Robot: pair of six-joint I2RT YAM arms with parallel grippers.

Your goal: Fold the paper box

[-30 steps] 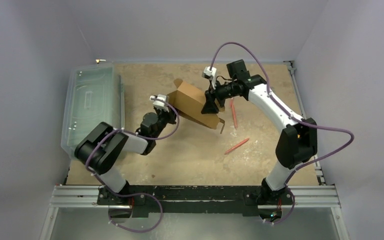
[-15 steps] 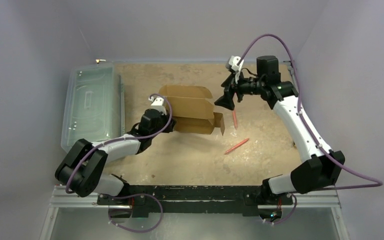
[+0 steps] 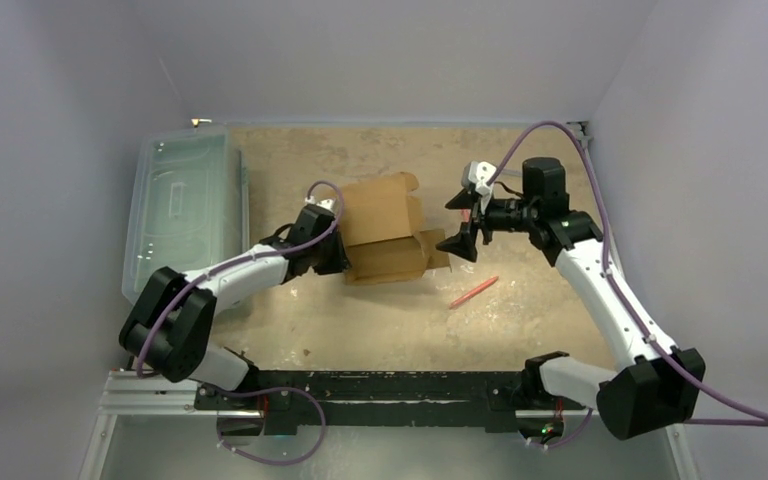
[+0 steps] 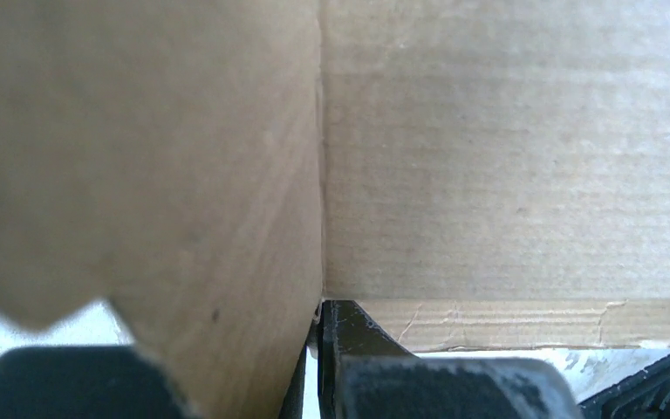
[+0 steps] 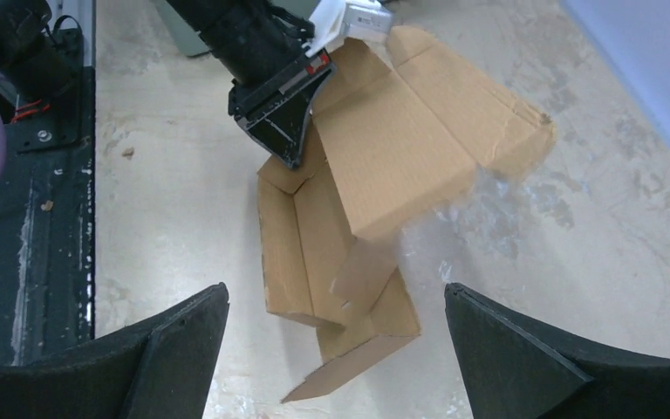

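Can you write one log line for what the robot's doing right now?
left gripper: shut on box | right gripper: open, beside box, not touching | box: partly folded

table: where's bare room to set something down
Free: the near strip between paper box and base rail, left of the orange stick; the far strip behind the box. Crowded: the middle, left gripper and right gripper flanking the box.

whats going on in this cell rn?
Two arms are folding a cardboard box. The left pincer is shut on the box's left edge; the box is only partly formed, with its lid flap open. The right pincer is wide open just off the box's right side, holding nothing. An orange stick lies on the table nearby, and a clear plastic bin sits at the left.
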